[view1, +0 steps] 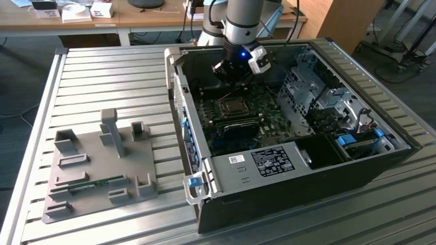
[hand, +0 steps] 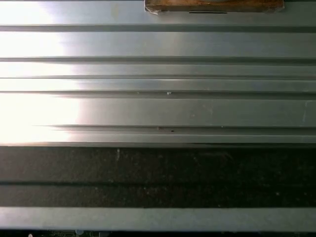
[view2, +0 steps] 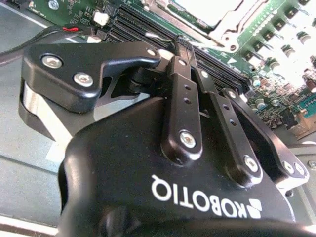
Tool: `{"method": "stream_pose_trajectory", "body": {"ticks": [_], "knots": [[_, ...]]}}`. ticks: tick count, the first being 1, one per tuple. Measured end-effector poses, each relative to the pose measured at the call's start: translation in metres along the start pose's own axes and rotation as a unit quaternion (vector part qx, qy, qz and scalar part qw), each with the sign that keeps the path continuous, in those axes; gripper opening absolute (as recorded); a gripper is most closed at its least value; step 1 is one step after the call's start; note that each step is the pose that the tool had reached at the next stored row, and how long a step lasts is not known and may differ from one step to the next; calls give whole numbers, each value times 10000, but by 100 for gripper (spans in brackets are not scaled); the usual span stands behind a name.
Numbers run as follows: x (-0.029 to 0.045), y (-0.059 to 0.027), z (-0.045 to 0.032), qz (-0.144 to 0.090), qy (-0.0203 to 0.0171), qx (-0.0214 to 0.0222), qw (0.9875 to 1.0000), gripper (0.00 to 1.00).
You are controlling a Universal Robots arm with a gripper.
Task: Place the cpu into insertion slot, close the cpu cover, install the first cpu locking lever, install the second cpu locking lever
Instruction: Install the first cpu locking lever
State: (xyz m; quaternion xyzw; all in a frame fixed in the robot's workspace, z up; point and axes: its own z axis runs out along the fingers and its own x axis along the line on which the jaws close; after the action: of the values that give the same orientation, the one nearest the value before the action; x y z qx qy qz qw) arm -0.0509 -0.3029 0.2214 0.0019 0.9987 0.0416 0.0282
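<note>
Nearest me sits the grey fixture tray (view1: 102,173) on the slatted aluminium table (view1: 102,76); beside it, on the exterior view's right, lies the open computer case (view1: 293,196); inside, the gripper (view1: 229,76) hangs above the far end of the green motherboard (view1: 272,120), its fingers (view2: 181,59) looking clenched together on nothing; the cpu (view1: 232,106) appears seated in the insertion slot (view1: 219,108), with the cpu cover (view2: 231,30) framing it, though whether that plate is fully down I cannot tell; the socket lies below the gripper and toward the case's near end, close by.
</note>
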Motion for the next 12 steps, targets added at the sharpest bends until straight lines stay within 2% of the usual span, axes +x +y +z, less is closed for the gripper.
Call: {"method": "stream_pose_trajectory", "body": {"ticks": [12], "knots": [[-3,15,36,-3,-1,-1,10000,11]]}}
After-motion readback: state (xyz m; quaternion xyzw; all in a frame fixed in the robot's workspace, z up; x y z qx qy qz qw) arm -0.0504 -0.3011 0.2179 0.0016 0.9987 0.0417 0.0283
